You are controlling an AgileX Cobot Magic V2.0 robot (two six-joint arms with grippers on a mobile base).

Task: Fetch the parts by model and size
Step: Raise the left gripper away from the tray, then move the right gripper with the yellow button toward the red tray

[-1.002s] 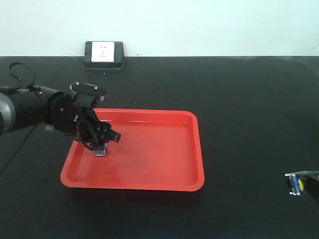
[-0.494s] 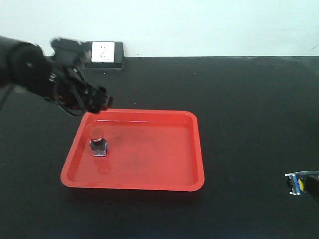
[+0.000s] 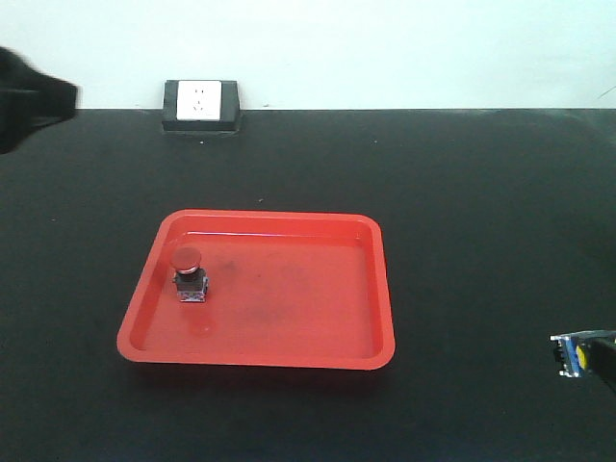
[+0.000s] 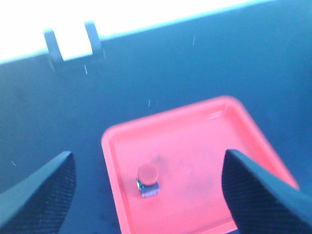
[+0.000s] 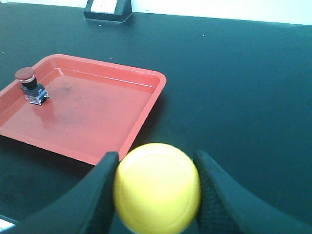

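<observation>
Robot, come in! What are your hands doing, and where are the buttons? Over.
Left gripper open, empty. Right gripper shut on yellow switch. Red switch upright in red tray, left side. Nothing seen blocking the tray.

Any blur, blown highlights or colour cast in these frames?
Left wrist view: soft, blue cast, wall blown white, red switch readable. Right wrist view: sharp, yellow switch looms close. Front view: sharp, smeared dark arm at left edge.
</observation>
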